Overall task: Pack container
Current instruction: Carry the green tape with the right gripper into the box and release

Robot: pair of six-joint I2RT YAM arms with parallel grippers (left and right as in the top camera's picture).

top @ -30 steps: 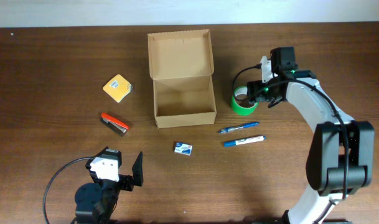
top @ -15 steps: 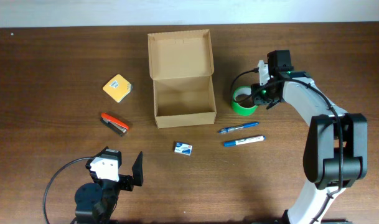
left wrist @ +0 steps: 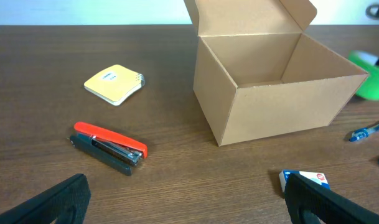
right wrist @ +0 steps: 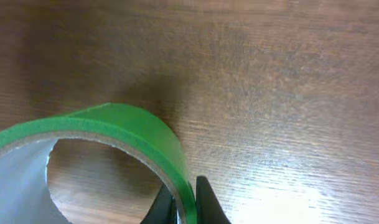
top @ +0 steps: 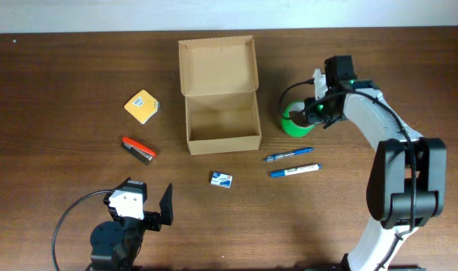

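The container (top: 221, 113), a tan cardboard box, stands open at the table's middle with its flap lid raised at the back; it also fills the right of the left wrist view (left wrist: 282, 106). Nothing shows inside it. A green tape roll (top: 292, 123) lies just right of the box. My right gripper (right wrist: 184, 206) is shut on the roll's wall (right wrist: 145, 134), one finger inside the ring and one outside. Near the front left edge my left gripper (left wrist: 189, 200) stands wide open over bare wood, holding nothing.
A yellow note pad (top: 141, 105) and a red stapler (top: 138, 149) lie left of the box. A small blue-and-white packet (top: 221, 179) lies in front of it. Two blue pens (top: 288, 156) (top: 295, 170) lie front right of the box.
My right gripper has closed onto the green tape roll's wall, and the roll now looks slightly tipped. The left arm has not moved.
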